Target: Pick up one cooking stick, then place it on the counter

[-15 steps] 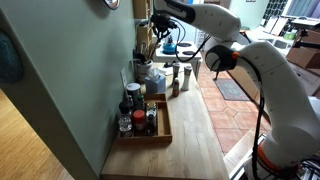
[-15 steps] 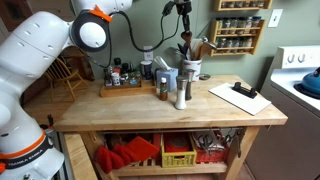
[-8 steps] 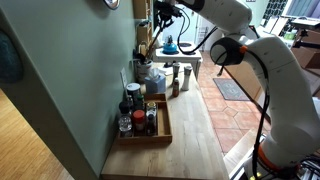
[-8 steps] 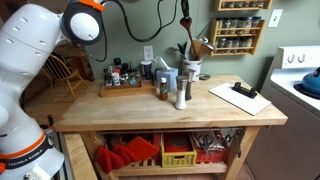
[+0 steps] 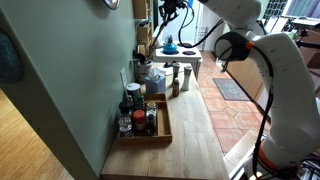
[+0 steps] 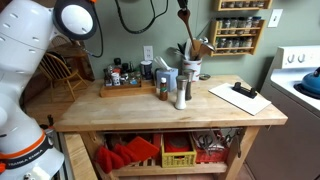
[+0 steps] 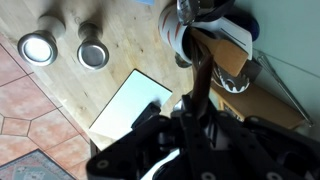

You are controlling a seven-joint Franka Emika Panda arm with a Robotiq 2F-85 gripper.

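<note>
My gripper [image 7: 196, 128] is shut on a long thin wooden cooking stick [image 7: 199, 75], which looks dark brown here. The stick hangs down from the jaws into the white utensil crock [image 7: 180, 35]. In an exterior view the stick's lower end is still in the crock [image 6: 192, 70], which holds several more utensils; the gripper itself is cut off by the top edge. It shows at the top of an exterior view [image 5: 172, 6]. The butcher-block counter [image 6: 150, 108] lies below and also shows in the wrist view [image 7: 110, 30].
A wooden tray of bottles [image 6: 125, 86] stands at the back of the counter. One round shaker, a mill and a small brown bottle stand beside the crock. A white board [image 6: 240, 97] lies near one end. A spice rack [image 6: 240, 25] hangs on the wall.
My gripper has risen straight up with the stick in it, drawing it partly out of the crock. The arm still shows at the top of the exterior views.
</note>
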